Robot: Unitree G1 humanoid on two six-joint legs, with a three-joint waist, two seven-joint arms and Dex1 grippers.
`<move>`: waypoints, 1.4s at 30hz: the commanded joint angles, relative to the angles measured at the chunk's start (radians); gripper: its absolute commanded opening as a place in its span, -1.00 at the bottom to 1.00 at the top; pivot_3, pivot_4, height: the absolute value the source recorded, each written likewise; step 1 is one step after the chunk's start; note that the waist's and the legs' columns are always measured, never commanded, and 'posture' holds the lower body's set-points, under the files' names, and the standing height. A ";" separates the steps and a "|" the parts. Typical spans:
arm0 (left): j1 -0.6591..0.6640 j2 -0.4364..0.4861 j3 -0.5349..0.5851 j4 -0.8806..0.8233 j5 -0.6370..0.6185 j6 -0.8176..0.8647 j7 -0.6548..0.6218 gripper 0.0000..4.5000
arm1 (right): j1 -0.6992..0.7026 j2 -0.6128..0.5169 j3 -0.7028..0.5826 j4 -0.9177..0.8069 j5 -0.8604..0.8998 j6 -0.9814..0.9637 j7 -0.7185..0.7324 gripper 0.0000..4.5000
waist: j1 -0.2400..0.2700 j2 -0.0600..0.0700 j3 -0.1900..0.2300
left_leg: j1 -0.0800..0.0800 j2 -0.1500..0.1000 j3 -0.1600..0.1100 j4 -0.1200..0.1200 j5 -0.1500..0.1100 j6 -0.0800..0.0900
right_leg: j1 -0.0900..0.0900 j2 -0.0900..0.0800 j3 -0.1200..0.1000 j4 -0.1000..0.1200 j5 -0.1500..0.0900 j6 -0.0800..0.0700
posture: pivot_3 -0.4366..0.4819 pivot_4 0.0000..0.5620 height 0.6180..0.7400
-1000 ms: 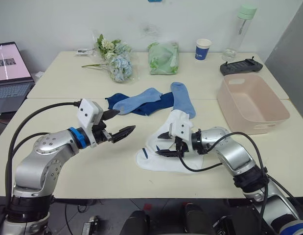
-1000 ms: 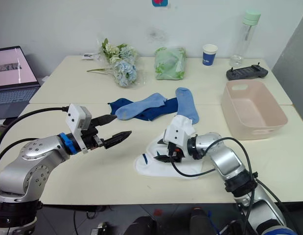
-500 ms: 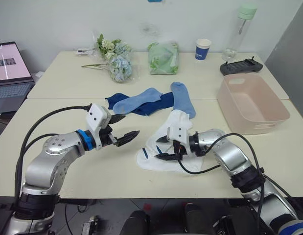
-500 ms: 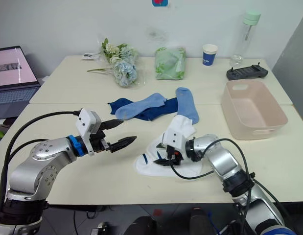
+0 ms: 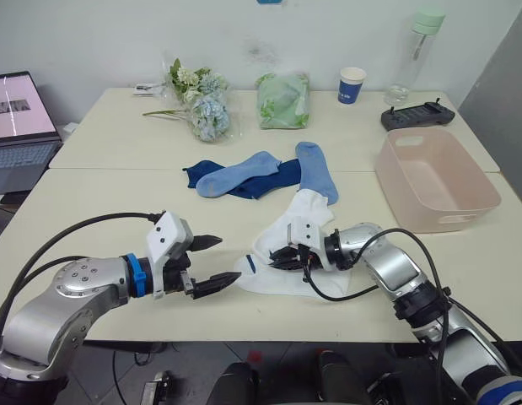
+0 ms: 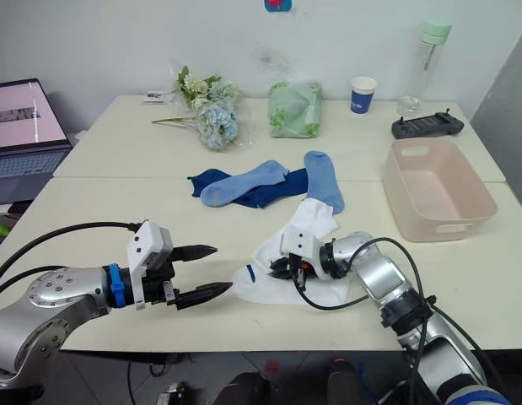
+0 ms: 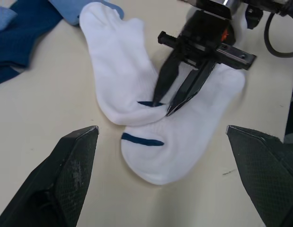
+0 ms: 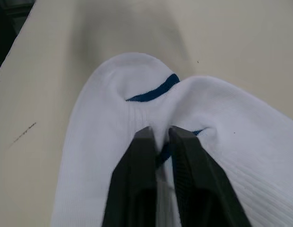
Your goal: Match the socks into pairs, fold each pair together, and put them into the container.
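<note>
On the cream bench, the right claw pinches the upper of the two overlapping soft white ankle socks near its navy-striped toe, apparently for folding, while the left claw hovers wide beside them.

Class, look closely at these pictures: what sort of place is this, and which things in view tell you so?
Probably an office or lab room, not a home: plain pale tables pushed together against a bare wall, an open laptop at one side, and a black handheld controller near a paper cup.

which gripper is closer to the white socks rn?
Right. The right gripper is pinched on the upper white sock near the toe; the left gripper is open, beside the socks' toe end, not touching.
</note>
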 commanded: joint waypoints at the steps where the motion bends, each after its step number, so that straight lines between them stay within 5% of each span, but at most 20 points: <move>1: -0.006 -0.005 0.029 -0.027 -0.016 -0.011 0.007 1.00 | -0.026 -0.004 -0.025 -0.026 0.016 -0.010 0.021 -1.00 | 0.000 0.000 0.000 | 0.000 0.000 0.000 0.000 0.000 0.000 | 0.000 0.000 0.000 0.000 0.000 0.000 | -0.05 -0.47 1.00; 8: -0.019 -0.016 0.034 -0.007 -0.029 -0.004 0.010 1.00 | -0.048 -0.071 -0.095 -0.124 0.087 0.048 0.083 -1.00 | 0.001 0.000 0.000 | 0.000 0.000 0.000 0.000 0.000 0.000 | 0.000 0.000 0.000 0.000 0.000 0.000 | -0.05 -0.47 1.00; 14: -0.178 -0.064 -0.026 0.069 -0.070 0.070 0.049 1.00 | 0.047 -0.300 -0.094 -0.294 0.108 -0.048 0.268 -1.00 | 0.019 -0.003 0.001 | -0.001 -0.001 -0.002 0.001 0.000 0.000 | 0.002 -0.001 -0.002 -0.002 0.000 0.000 | -0.05 -0.47 1.00; 22: -0.585 -0.308 -0.353 0.661 0.299 -0.268 -0.012 1.00 | 0.160 -0.372 -0.110 -0.384 0.125 -0.081 0.285 -1.00 | 0.030 -0.005 0.002 | -0.001 -0.003 0.000 0.002 0.000 0.000 | 0.002 -0.002 -0.002 -0.002 0.000 0.001 | -0.05 -0.47 1.00; 32: -0.933 -0.582 -0.447 1.415 0.527 -0.621 -0.113 1.00 | 0.160 -0.336 -0.096 -0.376 0.107 -0.075 0.220 -1.00 | 0.018 -0.006 0.002 | -0.002 -0.003 0.003 0.003 0.000 0.000 | 0.001 -0.001 -0.003 -0.002 0.000 0.001 | -0.05 -0.47 1.00; 35: -0.962 -0.613 -0.461 1.504 0.565 -0.671 -0.188 0.74 | 0.164 -0.338 -0.103 -0.377 0.109 -0.078 0.209 -1.00 | 0.009 -0.006 0.002 | -0.002 -0.003 0.003 0.003 0.000 0.000 | 0.001 -0.001 -0.003 -0.001 0.000 0.001 | -0.05 -0.47 1.00; 42: -0.991 -0.625 -0.403 1.579 0.583 -0.707 -0.216 -0.23 | 0.167 -0.334 -0.112 -0.372 0.126 -0.073 0.195 -1.00 | 0.004 -0.006 0.002 | -0.002 -0.003 0.000 0.003 0.000 0.000 | 0.001 -0.001 -0.003 0.000 0.000 0.001 | -0.05 -0.47 1.00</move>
